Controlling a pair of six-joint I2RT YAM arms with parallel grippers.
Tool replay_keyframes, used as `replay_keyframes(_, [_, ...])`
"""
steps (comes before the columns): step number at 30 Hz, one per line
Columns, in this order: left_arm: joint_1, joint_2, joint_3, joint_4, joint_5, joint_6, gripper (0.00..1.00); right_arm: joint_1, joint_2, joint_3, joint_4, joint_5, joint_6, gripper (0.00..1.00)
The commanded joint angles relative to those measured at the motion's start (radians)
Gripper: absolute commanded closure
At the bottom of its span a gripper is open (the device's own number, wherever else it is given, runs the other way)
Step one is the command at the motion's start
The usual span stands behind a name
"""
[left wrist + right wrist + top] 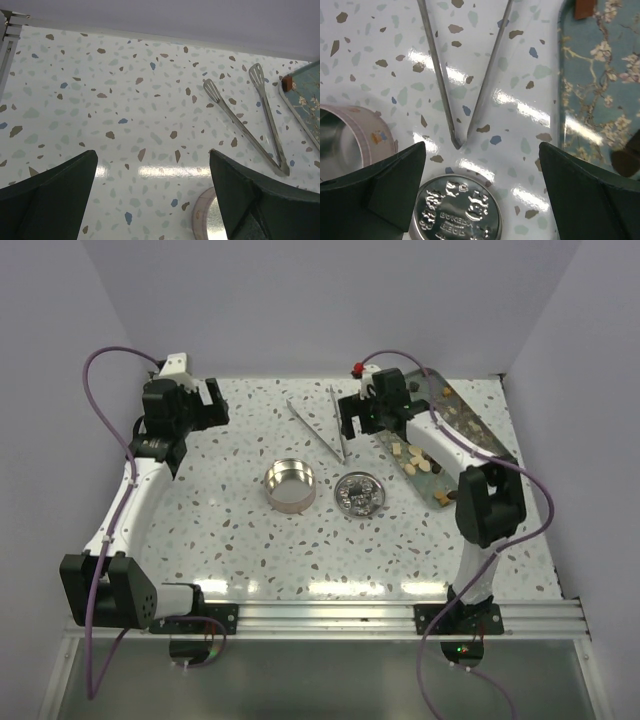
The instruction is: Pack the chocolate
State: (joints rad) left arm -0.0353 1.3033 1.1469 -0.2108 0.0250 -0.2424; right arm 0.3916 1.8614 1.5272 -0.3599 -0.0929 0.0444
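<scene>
The chocolate (415, 458) lies as small dark and tan lumps on a long blue floral tray (487, 440) at the right. One brown lump (286, 83) shows at the tray's corner in the left wrist view. The open round metal tin (290, 485) stands mid-table, its embossed lid (359, 494) beside it. My right gripper (350, 422) is open and empty above the tongs' hinge and the lid (457, 210). My left gripper (215, 405) is open and empty at the far left, away from the tin.
Metal tongs (325, 425) lie spread in a V behind the tin and show in both wrist views (250, 125) (455, 100). The tin's rim (210, 215) shows by my left gripper's right finger. Walls close the table at the back and sides.
</scene>
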Motion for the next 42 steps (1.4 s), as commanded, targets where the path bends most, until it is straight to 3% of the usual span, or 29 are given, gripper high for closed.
replay_keyframes(1, [-0.002, -0.004, -0.01, 0.008, -0.02, 0.023, 0.0, 0.015, 0.085, 0.128, -0.037, -0.051, -0.006, 0.02])
replay_keyframes(9, [-0.002, 0.037, 0.007, -0.006, -0.013, 0.034, 0.0, 0.052, 0.297, 0.255, -0.042, -0.091, -0.005, 0.01])
replay_keyframes(20, [-0.002, 0.067, 0.001, 0.01, -0.022, 0.006, 0.0, 0.062, 0.406, 0.303, -0.034, -0.11, -0.021, 0.02])
replay_keyframes(33, [-0.002, 0.057, -0.035, 0.005, -0.022, -0.003, 0.0, 0.107, 0.516, 0.376, -0.002, 0.031, -0.028, 0.02])
replay_keyframes(42, [-0.002, 0.047, -0.052, 0.008, -0.046, 0.003, 0.0, 0.127, 0.522, 0.37, -0.01, 0.153, -0.023, 0.14])
